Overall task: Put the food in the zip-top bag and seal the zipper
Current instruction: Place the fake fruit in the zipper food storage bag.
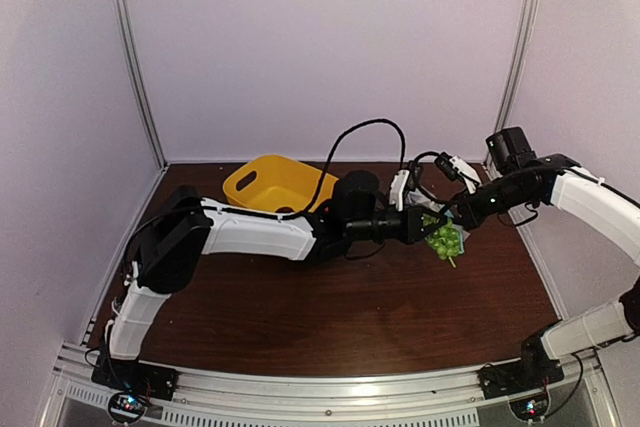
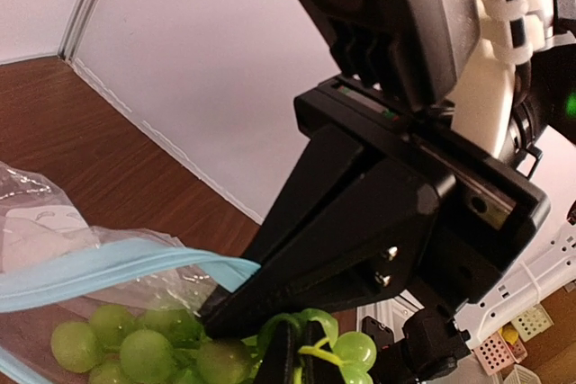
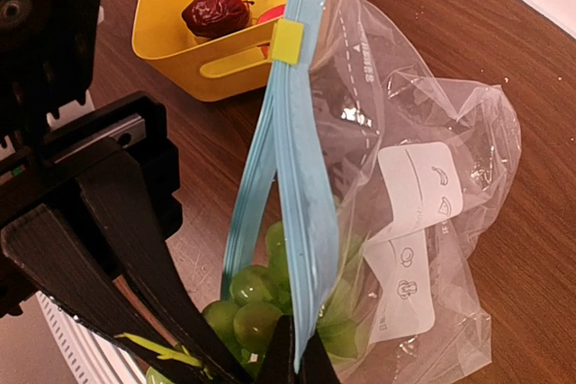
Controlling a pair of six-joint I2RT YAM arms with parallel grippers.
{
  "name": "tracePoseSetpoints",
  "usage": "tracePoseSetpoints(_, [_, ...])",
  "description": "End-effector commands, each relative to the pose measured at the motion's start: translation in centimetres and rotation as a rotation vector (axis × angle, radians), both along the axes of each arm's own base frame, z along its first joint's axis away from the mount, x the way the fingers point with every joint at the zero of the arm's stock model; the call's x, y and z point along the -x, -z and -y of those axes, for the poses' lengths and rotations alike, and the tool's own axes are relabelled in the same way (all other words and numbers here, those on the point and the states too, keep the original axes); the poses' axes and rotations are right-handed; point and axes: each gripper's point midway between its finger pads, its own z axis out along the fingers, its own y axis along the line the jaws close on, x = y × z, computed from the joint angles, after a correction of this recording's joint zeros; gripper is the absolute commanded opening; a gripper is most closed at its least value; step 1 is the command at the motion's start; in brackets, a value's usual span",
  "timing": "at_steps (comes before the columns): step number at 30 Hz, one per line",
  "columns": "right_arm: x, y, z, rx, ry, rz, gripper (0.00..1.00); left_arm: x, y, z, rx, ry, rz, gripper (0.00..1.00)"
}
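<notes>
The green grape bunch [image 1: 444,240] hangs in the mouth of the zip-top bag [image 3: 432,132], between the two light blue zipper [image 3: 297,177] strips. My left gripper [image 2: 310,361] is shut on the bunch's yellow-green stem, with grapes [image 2: 144,348] just below it. My right gripper [image 3: 297,361] is shut on one zipper strip at the bag's edge and holds the bag up. In the top view both grippers meet right of the table's middle: left [image 1: 428,227], right [image 1: 452,219]. The dark maroon fruit [image 3: 216,8] and a bit of pink-red fruit [image 3: 268,15] lie in the basket.
The yellow basket [image 1: 245,187] stands at the back, behind the left arm; in the right wrist view its wall [image 3: 180,51] is close to the bag's far end. A yellow slider [image 3: 288,40] sits on the zipper. White walls enclose the brown table [image 1: 350,317].
</notes>
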Motion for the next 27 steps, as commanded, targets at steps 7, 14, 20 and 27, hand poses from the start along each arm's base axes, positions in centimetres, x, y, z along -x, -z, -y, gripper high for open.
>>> tracePoseSetpoints(7, [4.9,-2.3,-3.3,-0.175,-0.224,-0.129,0.00,-5.6,1.1,-2.6,0.040,-0.269,-0.095,0.00])
tracePoseSetpoints(14, [3.6,-1.2,-2.3,-0.156,-0.166,-0.149,0.00,-6.6,-0.4,-7.1,0.067,-0.444,-0.089,0.00])
tracePoseSetpoints(20, [4.3,-2.0,-2.6,-0.179,-0.201,-0.162,0.00,-7.3,-1.9,-3.0,0.068,-0.357,-0.095,0.00])
tracePoseSetpoints(27, [4.3,-3.4,-2.2,-0.185,-0.185,-0.100,0.00,-3.2,-4.3,0.6,0.138,-0.110,-0.135,0.00])
